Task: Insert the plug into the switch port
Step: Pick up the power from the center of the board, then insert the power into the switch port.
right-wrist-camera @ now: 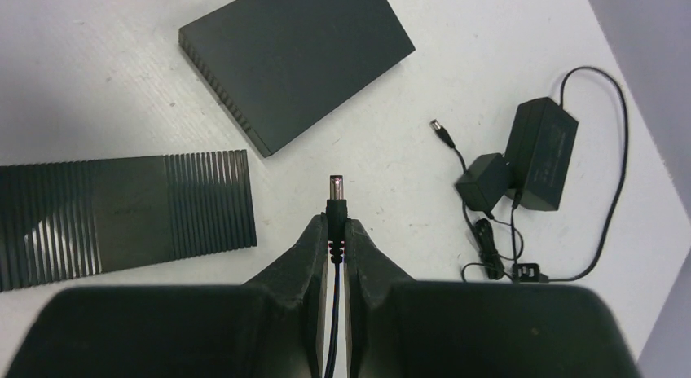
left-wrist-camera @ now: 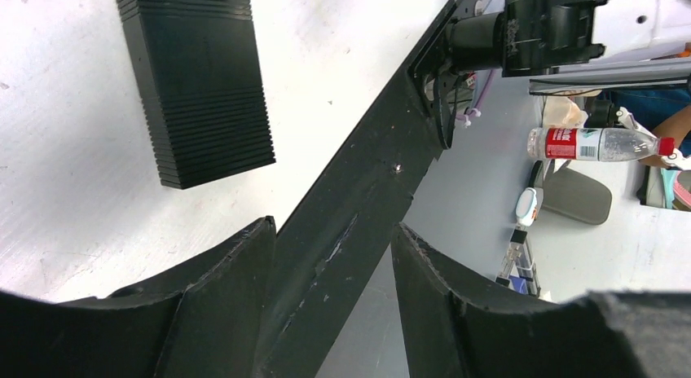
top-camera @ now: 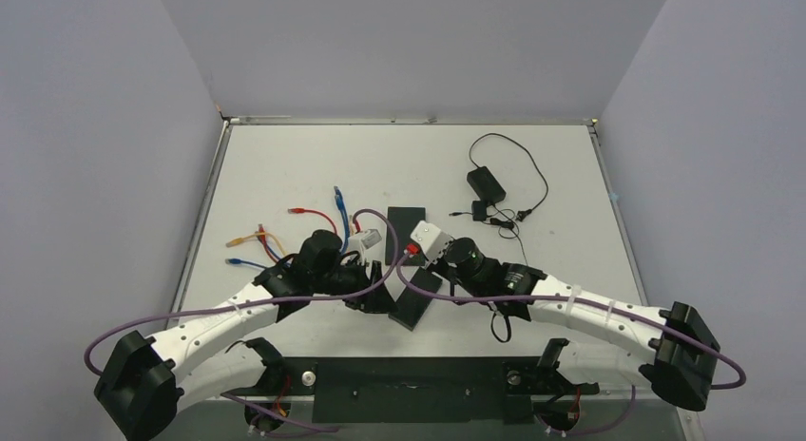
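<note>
Right claw (right-wrist-camera: 335,238) pinched on power plug (right-wrist-camera: 335,189), tip free, above table near ribbed box (right-wrist-camera: 122,215) & smooth box (right-wrist-camera: 297,60). Left claw (left-wrist-camera: 334,239) wide, empty. Step, prob.: approach. Next: align tip w/ port, not visible yet.

Reaching forward and inward with the left arm (top-camera: 219,322), forearm low, wrist turned toward the centre. Holding the left gripper (left-wrist-camera: 332,227) open, with the two dark fingers (left-wrist-camera: 228,288) standing well apart. Reaching forward and inward likewise with the right arm (top-camera: 589,313), so that both wrists sit close together, the right one slightly farther out. Pinching a barrel plug (right-wrist-camera: 335,186) in the right gripper (right-wrist-camera: 336,230), fingertips (right-wrist-camera: 305,252) pressed tight on its black collar, with the metal tip out ahead and the cable running back between them.
</note>
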`<state>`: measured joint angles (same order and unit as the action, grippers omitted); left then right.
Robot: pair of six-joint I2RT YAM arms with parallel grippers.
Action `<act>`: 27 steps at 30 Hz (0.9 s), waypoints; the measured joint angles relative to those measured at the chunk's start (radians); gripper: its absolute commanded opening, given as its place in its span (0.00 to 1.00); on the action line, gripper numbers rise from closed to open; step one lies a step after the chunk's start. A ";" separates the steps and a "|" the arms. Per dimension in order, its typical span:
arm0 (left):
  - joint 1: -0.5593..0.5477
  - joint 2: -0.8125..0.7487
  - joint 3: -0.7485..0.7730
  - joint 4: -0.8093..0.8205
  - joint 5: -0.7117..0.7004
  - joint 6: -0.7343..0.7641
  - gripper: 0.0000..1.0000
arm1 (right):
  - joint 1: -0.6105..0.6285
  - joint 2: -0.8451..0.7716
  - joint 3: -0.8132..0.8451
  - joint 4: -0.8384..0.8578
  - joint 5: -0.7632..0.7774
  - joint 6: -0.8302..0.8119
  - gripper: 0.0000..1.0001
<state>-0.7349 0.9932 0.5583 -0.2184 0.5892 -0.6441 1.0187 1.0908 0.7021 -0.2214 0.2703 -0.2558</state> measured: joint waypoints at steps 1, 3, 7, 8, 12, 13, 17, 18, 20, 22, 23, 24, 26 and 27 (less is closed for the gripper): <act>0.000 0.010 -0.009 0.015 0.003 -0.005 0.52 | -0.014 0.020 0.000 0.014 -0.005 0.012 0.00; 0.000 0.039 -0.035 0.050 0.013 -0.017 0.51 | -0.053 0.073 0.000 0.042 -0.018 0.044 0.00; 0.000 0.091 -0.087 0.095 0.024 -0.046 0.51 | -0.119 0.176 0.000 0.072 -0.052 0.104 0.00; 0.000 0.102 -0.095 0.105 0.026 -0.052 0.51 | -0.130 0.192 0.000 0.076 -0.059 0.114 0.00; 0.001 0.151 -0.111 0.153 0.035 -0.069 0.51 | -0.175 0.256 0.000 0.097 -0.101 0.156 0.00; 0.001 0.165 -0.111 0.166 0.037 -0.074 0.51 | -0.184 0.271 0.001 0.101 -0.113 0.166 0.00; 0.001 0.217 -0.121 0.232 0.045 -0.090 0.51 | -0.196 0.315 0.007 0.096 -0.149 0.195 0.00; 0.001 0.232 -0.124 0.247 0.048 -0.097 0.51 | -0.199 0.324 0.012 0.090 -0.157 0.201 0.00; 0.002 0.261 -0.132 0.277 0.053 -0.109 0.51 | -0.207 0.340 0.028 0.080 -0.175 0.220 0.00; 0.002 0.290 -0.138 0.305 0.059 -0.119 0.51 | -0.215 0.352 0.042 0.077 -0.191 0.243 0.00; 0.002 0.306 -0.138 0.316 0.063 -0.123 0.51 | -0.219 0.358 0.046 0.078 -0.199 0.255 0.00; 0.002 0.321 -0.138 0.330 0.067 -0.129 0.51 | -0.221 0.361 0.047 0.078 -0.201 0.264 0.00; 0.002 0.347 -0.138 0.352 0.072 -0.133 0.51 | -0.222 0.369 0.047 0.075 -0.208 0.285 0.00; 0.002 0.361 -0.138 0.364 0.074 -0.134 0.51 | -0.222 0.375 0.049 0.073 -0.209 0.293 0.00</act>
<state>-0.7330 1.3540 0.4202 0.1452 0.6632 -0.7784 0.7971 1.4654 0.7509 -0.1482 0.0616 0.0376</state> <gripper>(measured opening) 0.509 0.040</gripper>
